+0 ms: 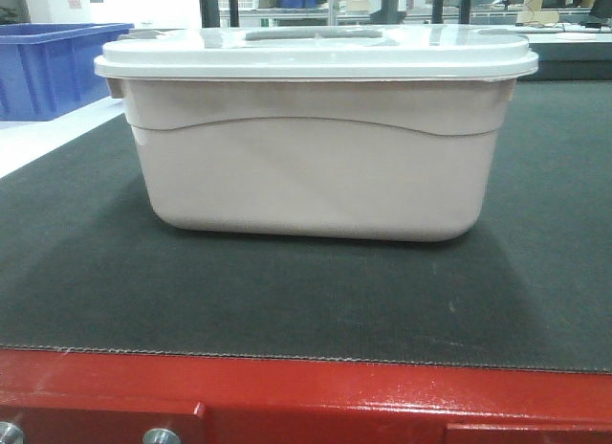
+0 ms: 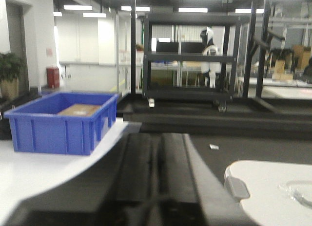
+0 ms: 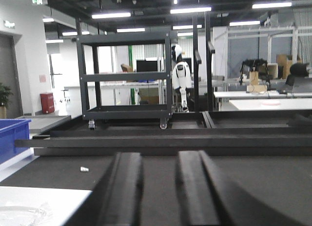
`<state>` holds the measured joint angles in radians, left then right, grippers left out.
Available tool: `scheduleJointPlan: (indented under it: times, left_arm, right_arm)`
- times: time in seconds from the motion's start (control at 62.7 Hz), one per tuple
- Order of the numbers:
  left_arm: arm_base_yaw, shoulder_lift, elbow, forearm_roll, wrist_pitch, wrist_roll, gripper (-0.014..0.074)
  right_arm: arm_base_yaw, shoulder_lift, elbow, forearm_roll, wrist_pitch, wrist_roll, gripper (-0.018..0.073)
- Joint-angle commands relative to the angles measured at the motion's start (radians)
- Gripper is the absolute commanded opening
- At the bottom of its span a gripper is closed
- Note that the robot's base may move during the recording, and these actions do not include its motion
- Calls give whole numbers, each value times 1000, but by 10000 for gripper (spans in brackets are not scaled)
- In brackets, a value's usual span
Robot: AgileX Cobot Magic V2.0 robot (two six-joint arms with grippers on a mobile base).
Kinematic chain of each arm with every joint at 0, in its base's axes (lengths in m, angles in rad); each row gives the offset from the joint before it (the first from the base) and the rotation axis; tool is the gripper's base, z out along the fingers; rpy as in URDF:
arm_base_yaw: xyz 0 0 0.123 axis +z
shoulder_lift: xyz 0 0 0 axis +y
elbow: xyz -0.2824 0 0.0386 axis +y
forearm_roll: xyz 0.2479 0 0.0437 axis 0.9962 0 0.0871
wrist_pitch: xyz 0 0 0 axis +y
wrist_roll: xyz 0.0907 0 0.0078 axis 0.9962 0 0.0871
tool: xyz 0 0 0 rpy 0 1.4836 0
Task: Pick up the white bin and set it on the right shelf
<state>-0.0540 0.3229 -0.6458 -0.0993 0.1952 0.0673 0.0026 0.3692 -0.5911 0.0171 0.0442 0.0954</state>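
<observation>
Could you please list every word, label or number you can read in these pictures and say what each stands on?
No text can be read letter for letter.
The green sign near the ceiling in the right wrist view: too blurred to read.
The small wall notice: too small to read.
The white bin and the blue crate: no label visible.

The bin [image 1: 316, 166] stands in the middle of the mat [image 1: 86, 272], which lies on the tabletop [image 1: 287, 387], lid [image 1: 316, 52] on top. A crate [image 1: 48, 66] sits behind it to the left. The left claw [image 2: 157, 143] is left of the lid, the right claw [image 3: 159, 162] right of it. A cart [image 3: 126, 80] stands well behind the tabletop.
</observation>
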Motion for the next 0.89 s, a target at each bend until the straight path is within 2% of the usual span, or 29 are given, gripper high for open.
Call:
scheduleJointPlan:
  times: [0.0,0.08,0.128,0.271,0.431,0.495,0.638,0.702,0.878]
  left_arm:
    - [-14,76,-59,-25,-46,-6,179]
    - [-41,135,-87,-81,-9,-6,306]
    - [-52,170,-109,-140,37,-6,335]
    - [-70,294,-191,-353,196,-6,342]
    - [-84,462,-308,-427,341,17,342]
    - [-84,531,-355,-480,375,81,342]
    - [-80,690,-480,-690,450,259,362]
    - [-61,767,-546,-787,517,330,373]
    - [73,1005,-727,-1109,819,492,375]
  right_arm:
    - [0,82,-76,13,-35,-5,456]
    - [0,148,-119,50,20,-5,522]
    - [0,178,-138,78,52,-5,538]
    - [0,266,-213,222,215,-5,544]
    - [0,382,-320,373,407,-5,544]
    - [0,438,-371,404,466,-6,544]
    - [0,546,-481,488,573,-18,544]
    - [0,591,-529,529,614,-41,544]
    - [-31,716,-657,679,755,-141,544]
